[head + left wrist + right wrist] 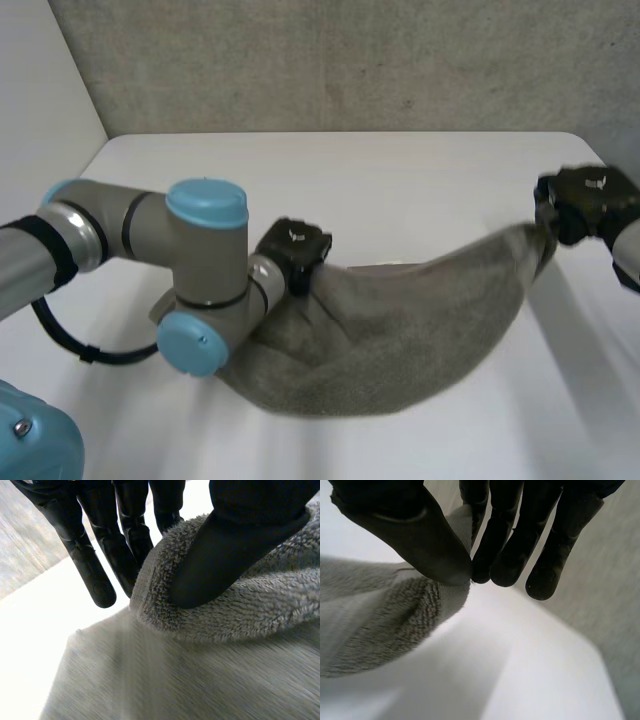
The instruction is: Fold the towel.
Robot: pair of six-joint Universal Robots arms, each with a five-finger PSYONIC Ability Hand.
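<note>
Above the worktop (400, 180), the towel (400, 340) sags between the left hand (293, 250) and the right hand (585, 200), each pinching one end; no fold looks laid yet.

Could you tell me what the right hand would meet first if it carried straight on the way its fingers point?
The right hand would most likely meet the white table, just past its fingers. The towel corner it pinches hangs beside the thumb, not ahead; depth is hard to judge.

No readable text or labels appear anywhere.
</note>
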